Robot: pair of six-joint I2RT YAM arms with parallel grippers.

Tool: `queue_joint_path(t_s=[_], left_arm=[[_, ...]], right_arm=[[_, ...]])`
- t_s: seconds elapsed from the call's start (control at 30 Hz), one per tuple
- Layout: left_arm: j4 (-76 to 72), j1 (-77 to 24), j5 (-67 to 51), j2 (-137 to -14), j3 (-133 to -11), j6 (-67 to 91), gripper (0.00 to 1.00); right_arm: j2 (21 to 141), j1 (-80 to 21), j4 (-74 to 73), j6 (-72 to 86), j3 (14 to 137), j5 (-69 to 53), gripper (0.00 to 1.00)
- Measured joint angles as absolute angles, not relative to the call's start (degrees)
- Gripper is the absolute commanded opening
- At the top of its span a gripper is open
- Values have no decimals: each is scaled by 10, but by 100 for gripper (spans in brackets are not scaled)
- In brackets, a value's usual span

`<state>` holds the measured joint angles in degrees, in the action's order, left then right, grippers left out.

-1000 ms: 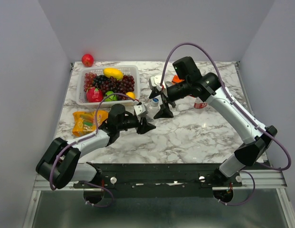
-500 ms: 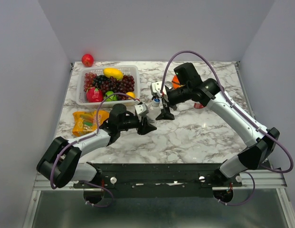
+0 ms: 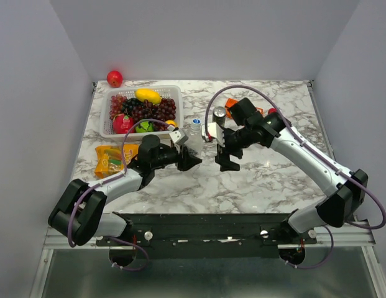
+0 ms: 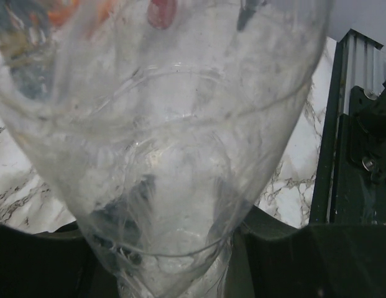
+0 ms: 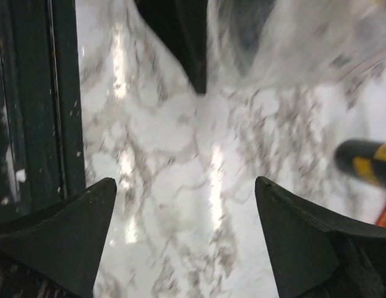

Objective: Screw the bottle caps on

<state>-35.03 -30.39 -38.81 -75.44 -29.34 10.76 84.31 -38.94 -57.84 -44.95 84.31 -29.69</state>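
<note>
Roughly at the middle of the marble table [image 3: 267, 180], we see the left gripper [image 3: 190, 159] pinching the plain clear bottle [image 3: 194, 139] low on its body. In the left wrist view its dark fingers [image 4: 37, 261] press against both sides of the clear plastic, which fills nearly the whole frame. The blue cap [image 3: 196, 122] sits on top of this bottle's neck; we cannot tell whether it is threaded on.

Just to the right of the bottle, the right gripper [image 3: 225, 158] points down at the table with its jaws spread wide and nothing between them. In the right wrist view we see only bare marble between its two fingers [image 5: 50, 230], with the clear bottle blurred at the top of the frame.

Behind the right gripper, toward the back edge, a dark drink can [image 3: 219, 113] stands upright. A white basket [image 3: 174, 93] of fruit sits near the back left corner, with a red apple [image 3: 114, 78] beyond it at the corner itself. An orange snack packet [image 3: 109, 160] lies by the left edge, next to the left arm.
</note>
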Motion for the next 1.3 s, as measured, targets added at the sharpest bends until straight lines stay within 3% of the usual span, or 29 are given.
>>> queue_joint_path(t_s=[0.2,0.3,0.53,0.8,1.3], left_arm=[[-342,-302,-388,-753,-293,80,0],[-313,-302,-401,-747,-293,29,0],[-164,-303,-452,-739,-317,-130,0],[-43,-306,-476,-739,-369,-248,0],[36,-325,-476,-739,-378,-325,0]], right_arm=[[865,-375,-651,-430,863,-255,96],[862,-354,-637,-427,951,-284,87],[824,-350,-618,-520,1035,-384,81],[828,-387,-694,-707,1001,-402,74],[851,-435,-750,-826,994,-405,61]])
